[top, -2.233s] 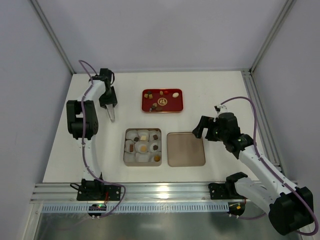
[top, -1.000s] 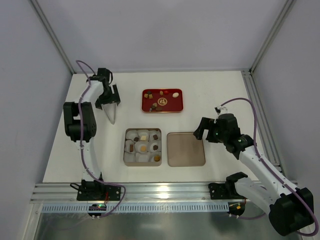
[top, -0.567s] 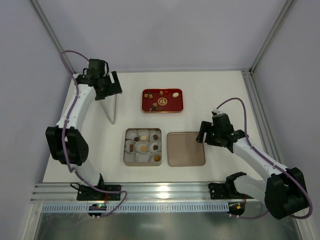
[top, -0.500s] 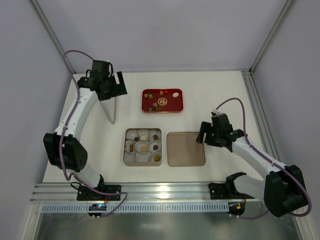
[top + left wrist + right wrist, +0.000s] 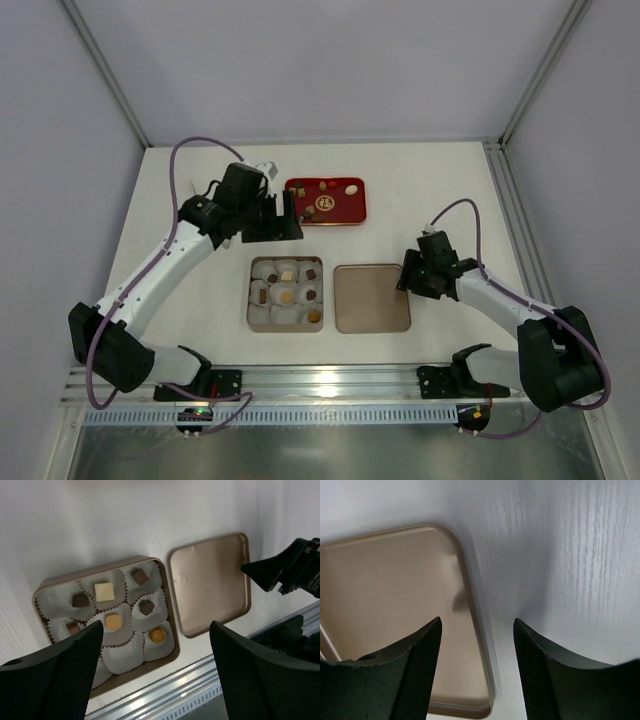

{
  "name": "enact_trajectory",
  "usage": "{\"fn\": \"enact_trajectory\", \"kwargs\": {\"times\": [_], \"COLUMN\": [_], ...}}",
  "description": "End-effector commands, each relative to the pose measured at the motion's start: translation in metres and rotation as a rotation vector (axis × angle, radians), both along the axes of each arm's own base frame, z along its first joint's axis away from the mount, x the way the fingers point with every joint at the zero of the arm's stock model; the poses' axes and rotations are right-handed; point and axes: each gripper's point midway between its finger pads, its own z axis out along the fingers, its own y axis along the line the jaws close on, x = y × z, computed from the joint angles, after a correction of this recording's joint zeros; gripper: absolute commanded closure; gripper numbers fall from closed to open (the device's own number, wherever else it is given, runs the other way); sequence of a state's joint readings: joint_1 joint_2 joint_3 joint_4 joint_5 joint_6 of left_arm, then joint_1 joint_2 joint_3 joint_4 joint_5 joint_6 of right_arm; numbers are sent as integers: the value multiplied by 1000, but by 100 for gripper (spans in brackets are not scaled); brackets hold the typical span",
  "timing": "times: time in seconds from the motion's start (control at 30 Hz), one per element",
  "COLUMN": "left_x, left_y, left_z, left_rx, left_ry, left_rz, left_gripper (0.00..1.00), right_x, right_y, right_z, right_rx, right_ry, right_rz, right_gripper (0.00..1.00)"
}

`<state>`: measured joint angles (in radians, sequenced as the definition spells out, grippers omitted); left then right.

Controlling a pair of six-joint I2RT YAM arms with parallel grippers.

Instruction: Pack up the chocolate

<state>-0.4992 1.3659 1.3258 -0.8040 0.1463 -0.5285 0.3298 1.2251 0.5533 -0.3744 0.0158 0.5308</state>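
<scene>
The tin [image 5: 250, 318] holds white paper cups, several with chocolates [image 5: 287, 295] in them. In the left wrist view the tin [image 5: 42, 587] shows a cream square [image 5: 104, 591], a tan square [image 5: 113, 621] and a dark piece [image 5: 146, 606]. More chocolates [image 5: 351, 188] lie on the red tray [image 5: 300, 217]. My left gripper [image 5: 285, 222] is open and empty, held above the table between the tray and the tin [image 5: 156, 626]. My right gripper [image 5: 408, 272] is open and empty, its fingers straddling the right edge of the gold lid [image 5: 395, 605].
The gold lid [image 5: 372, 298] lies flat just right of the tin, also in the left wrist view [image 5: 210, 582]. The right gripper [image 5: 280, 572] shows there past the lid. An aluminium rail [image 5: 320, 385] runs along the near table edge. Walls enclose the back and sides.
My left arm has swung from the far left corner to the centre, between the red tray and the tin. My right gripper has moved slightly toward the lid's right edge.
</scene>
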Motion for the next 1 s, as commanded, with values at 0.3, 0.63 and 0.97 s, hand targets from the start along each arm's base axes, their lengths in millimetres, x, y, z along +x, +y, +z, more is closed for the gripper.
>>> {"fn": "enact_trajectory", "kwargs": {"times": [0.3,0.63,0.97], "left_x": [-35,-56,-48], "left_y": [-69,-113,-134], "left_z": [-2,-24,-40], "left_rx": [-100,-110,-132], "left_ry": [1,52,100], "left_rz": [-141,-233,-257], "left_gripper": [17,18,18], "right_x": [15,17,19], "right_y": [-2,-1,-8], "right_z": [-9,-19,-10], "right_rx": [-17,-39,-72], "right_ry": [-10,53,45], "right_rz": [-47,-34,-22], "right_gripper": [57,83,96]}}
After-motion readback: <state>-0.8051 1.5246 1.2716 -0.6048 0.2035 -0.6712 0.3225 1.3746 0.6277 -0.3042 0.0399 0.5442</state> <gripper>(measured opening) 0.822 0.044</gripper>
